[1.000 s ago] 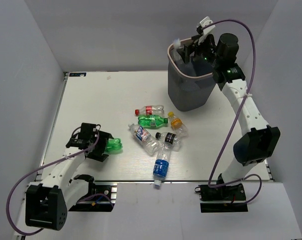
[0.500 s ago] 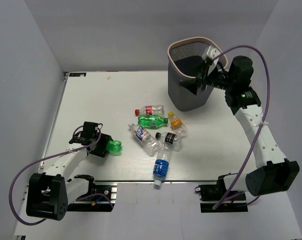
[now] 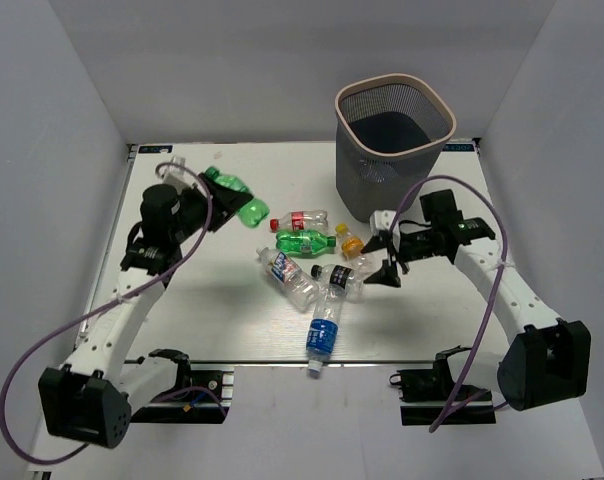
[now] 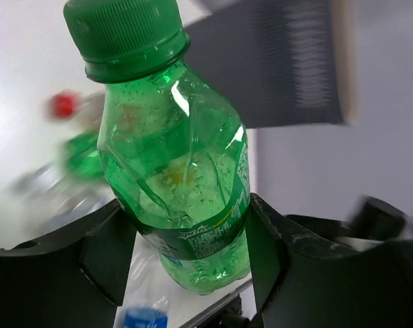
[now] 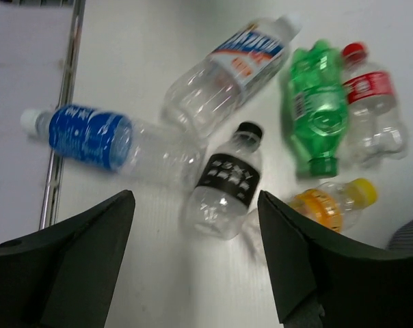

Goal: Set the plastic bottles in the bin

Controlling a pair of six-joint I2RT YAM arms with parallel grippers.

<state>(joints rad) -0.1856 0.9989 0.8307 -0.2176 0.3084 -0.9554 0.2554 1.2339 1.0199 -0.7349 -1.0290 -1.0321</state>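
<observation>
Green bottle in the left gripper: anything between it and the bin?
Nothing visible. The green bottle, clamped in the left gripper, has bare table between it and the bin. The other bottles lie nearer, and the right gripper hangs open by them, in front of the bin.

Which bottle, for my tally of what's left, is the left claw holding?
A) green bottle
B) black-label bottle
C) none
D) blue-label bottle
A: the left wrist view shows the left claw clamped on either side of a green bottle.
</observation>
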